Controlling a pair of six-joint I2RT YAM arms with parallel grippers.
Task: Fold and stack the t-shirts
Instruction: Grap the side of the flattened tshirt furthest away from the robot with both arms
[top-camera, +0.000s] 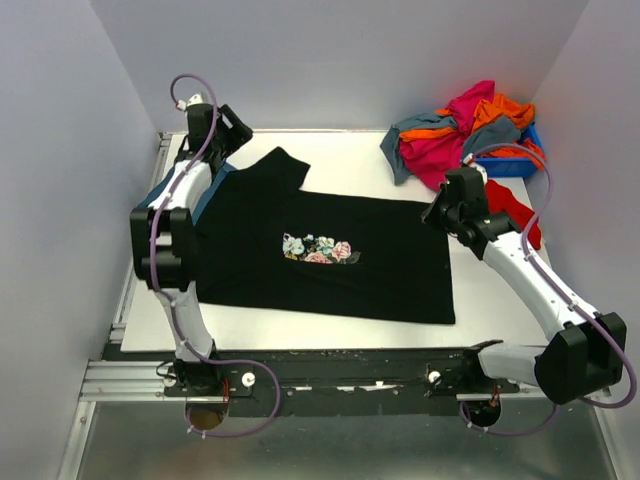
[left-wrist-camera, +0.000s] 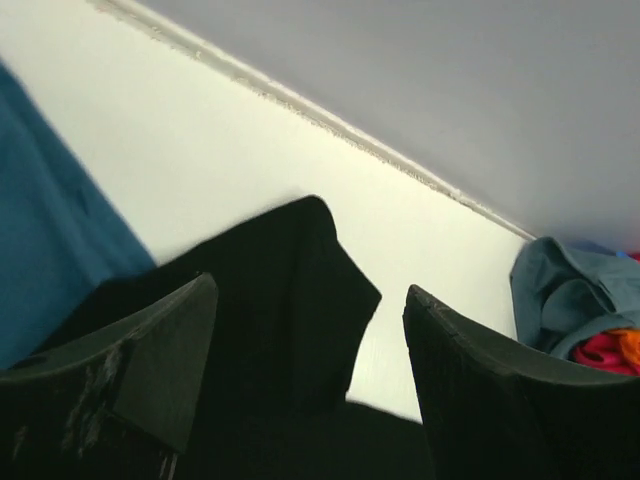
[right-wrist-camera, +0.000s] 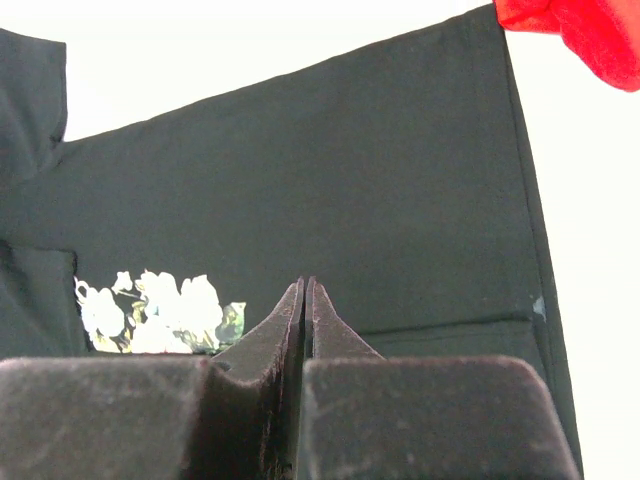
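A black t-shirt (top-camera: 390, 250) with a pink-white floral print (top-camera: 318, 249) lies spread flat across the table's middle. A teal-blue t-shirt (top-camera: 207, 196) peeks out from under its left side. My left gripper (top-camera: 236, 128) hovers open over the black shirt's far sleeve (left-wrist-camera: 300, 270), holding nothing, with teal-blue cloth (left-wrist-camera: 50, 220) to its left. My right gripper (top-camera: 436, 212) sits at the black shirt's right edge. Its jaws (right-wrist-camera: 304, 285) are shut with nothing between them, above the black cloth (right-wrist-camera: 350, 180) near the print (right-wrist-camera: 160, 310).
A heap of magenta, orange and grey-blue t-shirts (top-camera: 462, 128) lies at the back right, over a small blue bin (top-camera: 516, 163). A red t-shirt (top-camera: 514, 208) lies beside my right arm and also shows in the wrist view (right-wrist-camera: 580, 35). Walls enclose the table on three sides.
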